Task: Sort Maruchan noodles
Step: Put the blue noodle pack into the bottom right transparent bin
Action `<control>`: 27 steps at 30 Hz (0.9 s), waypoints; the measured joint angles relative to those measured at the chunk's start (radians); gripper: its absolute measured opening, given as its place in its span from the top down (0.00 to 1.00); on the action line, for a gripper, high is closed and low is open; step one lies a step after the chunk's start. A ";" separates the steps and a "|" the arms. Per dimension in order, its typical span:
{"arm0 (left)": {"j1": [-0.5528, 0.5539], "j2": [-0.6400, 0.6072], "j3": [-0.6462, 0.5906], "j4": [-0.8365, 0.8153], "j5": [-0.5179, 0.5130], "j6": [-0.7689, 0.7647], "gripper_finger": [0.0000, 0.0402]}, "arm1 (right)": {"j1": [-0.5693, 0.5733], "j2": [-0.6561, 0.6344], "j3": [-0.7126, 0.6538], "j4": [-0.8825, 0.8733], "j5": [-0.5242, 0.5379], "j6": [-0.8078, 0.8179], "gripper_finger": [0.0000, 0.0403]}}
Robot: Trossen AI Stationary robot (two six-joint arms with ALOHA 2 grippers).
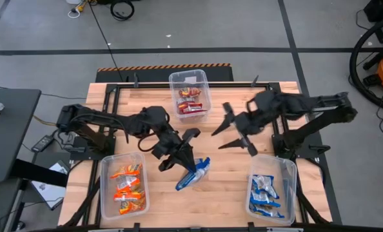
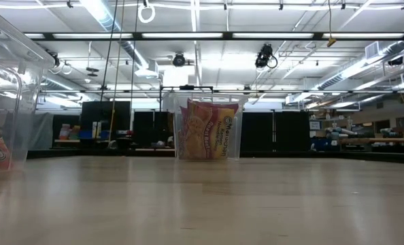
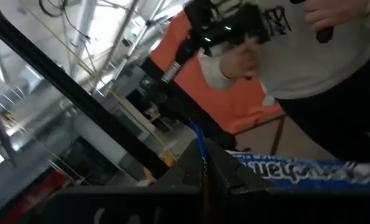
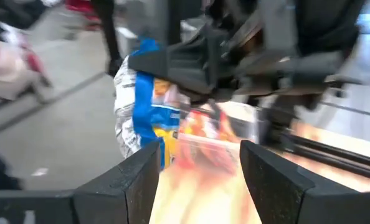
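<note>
The left gripper [image 1: 178,156] holds a blue packet [image 1: 193,173] above the bench [image 1: 224,183], between the orange bin [image 1: 102,193] and the blue bin [image 1: 289,187]. Its fingers pinch the packet's upper edge; the rest dangles below. Light and crinkly, the packet probably slips easily, so the sealed edge suits gripping. The right gripper [image 1: 233,134] hovers beside the blue bin, fingers partly open.

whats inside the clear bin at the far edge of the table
The far bin holds red noodle packets, standing or leaning in a stack; the low view shows one red and yellow face through the wall. How many packets sit underneath or behind is hidden.
</note>
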 joint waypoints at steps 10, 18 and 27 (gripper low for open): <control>0.002 -0.029 -0.001 -0.038 -0.068 -0.019 1.00 | -0.030 0.177 -0.002 0.125 -0.316 0.114 0.42; 0.001 -0.062 0.001 -0.039 -0.072 -0.033 0.99 | -0.004 0.193 -0.003 0.271 -0.266 0.054 0.31; -0.003 -0.062 0.000 -0.006 -0.060 -0.053 0.99 | 0.003 0.213 -0.002 0.291 -0.222 0.109 0.36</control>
